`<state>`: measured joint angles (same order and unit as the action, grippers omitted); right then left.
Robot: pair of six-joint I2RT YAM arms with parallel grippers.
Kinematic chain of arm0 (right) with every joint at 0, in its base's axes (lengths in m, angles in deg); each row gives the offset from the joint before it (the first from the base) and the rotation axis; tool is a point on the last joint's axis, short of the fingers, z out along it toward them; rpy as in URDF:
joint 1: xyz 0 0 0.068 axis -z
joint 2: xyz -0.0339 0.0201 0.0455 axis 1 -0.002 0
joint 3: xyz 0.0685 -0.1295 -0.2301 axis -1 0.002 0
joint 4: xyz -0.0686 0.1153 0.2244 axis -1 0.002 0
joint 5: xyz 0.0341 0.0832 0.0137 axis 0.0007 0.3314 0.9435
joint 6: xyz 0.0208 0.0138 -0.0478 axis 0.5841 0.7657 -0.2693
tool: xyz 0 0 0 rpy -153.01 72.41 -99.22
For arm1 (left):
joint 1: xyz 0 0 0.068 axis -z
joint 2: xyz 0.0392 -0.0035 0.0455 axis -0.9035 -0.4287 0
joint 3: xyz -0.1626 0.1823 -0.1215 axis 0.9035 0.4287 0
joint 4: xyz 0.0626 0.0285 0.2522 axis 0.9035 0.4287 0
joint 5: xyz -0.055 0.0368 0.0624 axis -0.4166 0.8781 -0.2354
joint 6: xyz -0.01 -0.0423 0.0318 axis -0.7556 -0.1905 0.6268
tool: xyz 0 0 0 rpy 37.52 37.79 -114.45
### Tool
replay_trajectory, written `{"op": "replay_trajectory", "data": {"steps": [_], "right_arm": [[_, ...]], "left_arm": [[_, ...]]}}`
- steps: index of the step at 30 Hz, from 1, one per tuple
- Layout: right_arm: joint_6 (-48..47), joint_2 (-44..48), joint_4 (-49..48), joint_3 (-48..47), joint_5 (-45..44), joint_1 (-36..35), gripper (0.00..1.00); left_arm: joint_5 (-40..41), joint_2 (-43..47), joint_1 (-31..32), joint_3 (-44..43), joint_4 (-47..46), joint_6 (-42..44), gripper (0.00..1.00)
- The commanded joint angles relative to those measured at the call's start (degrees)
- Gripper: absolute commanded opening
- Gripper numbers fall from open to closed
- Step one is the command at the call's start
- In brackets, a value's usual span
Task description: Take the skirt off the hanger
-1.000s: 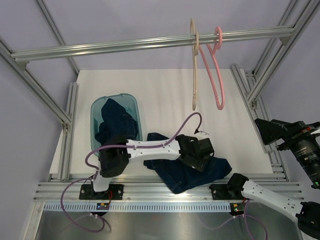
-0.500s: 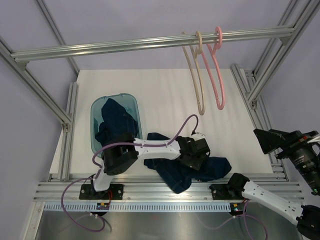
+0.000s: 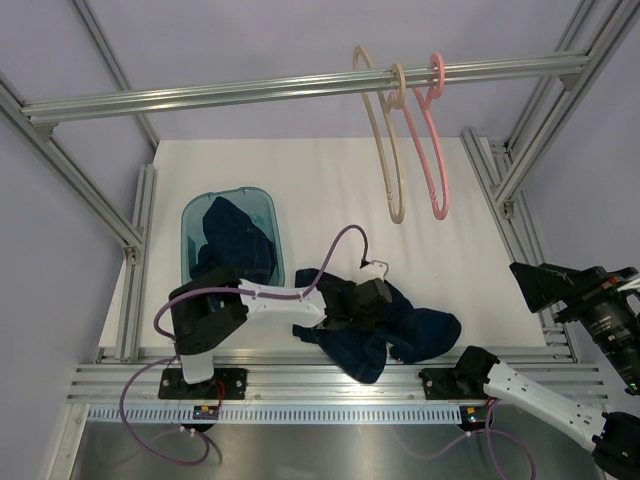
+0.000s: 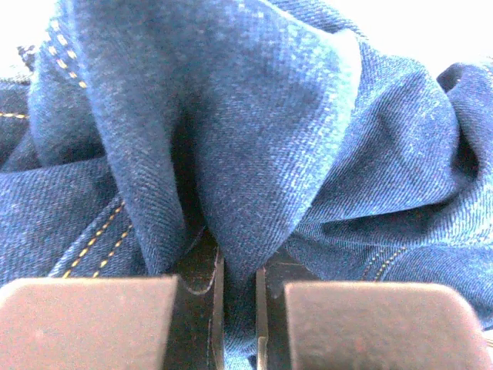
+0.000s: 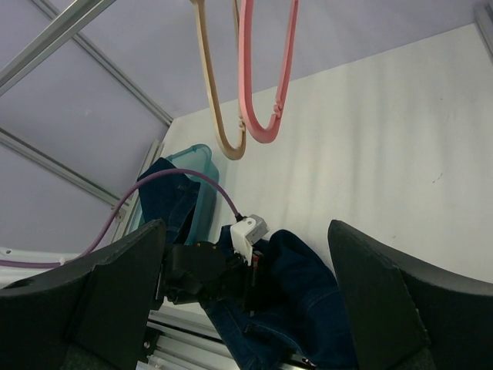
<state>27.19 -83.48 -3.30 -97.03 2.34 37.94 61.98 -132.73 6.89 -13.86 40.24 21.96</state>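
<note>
1. Overhead, lower centre of the frame: the left gripper (image 3: 372,305) is buried in the denim skirt (image 3: 425,335). The skirt lies crumpled on the white table (image 3: 330,200), well apart from the hangers.
2. The left wrist view shows what overhead hides: jaws clamped tight on a raised fold of the skirt.
3. Right wrist view: the right gripper (image 5: 246,231) is spread wide, nothing between its fingers.
4. Top of that frame: the beige hanger (image 5: 231,152) and pink hanger (image 5: 263,136) hang bare. At left, the teal bin (image 5: 206,193) holds dark cloth.
</note>
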Motion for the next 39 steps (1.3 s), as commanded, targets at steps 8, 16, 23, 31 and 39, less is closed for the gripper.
{"op": "replay_trajectory", "data": {"steps": [8, 16, 23, 31, 39], "right_arm": [[0.64, -0.73, 0.36, -1.82, -0.28, 0.35, 0.94], [0.72, -2.22, -0.87, -2.35, 0.6, 0.26, 0.94], [0.11, -4.24, -2.37, -1.48, 1.48, 0.26, 0.94], [-0.16, -4.77, -3.34, -0.6, 1.75, 0.35, 0.94], [-1.3, -6.17, -4.39, -0.6, 1.31, 0.35, 0.94]], "left_arm": [[15.1, 20.59, -2.23, -5.39, 29.82, 6.87, 0.0], [15.81, 33.35, -13.66, -19.88, 41.95, 17.94, 0.0], [14.31, 31.34, -25.62, -41.93, 50.99, 27.17, 0.0], [13.61, 25.27, -36.69, -64.45, 56.11, 35.09, 0.0], [12.39, 30.0, -42.67, -59.82, 49.78, 35.27, 0.0]]}}
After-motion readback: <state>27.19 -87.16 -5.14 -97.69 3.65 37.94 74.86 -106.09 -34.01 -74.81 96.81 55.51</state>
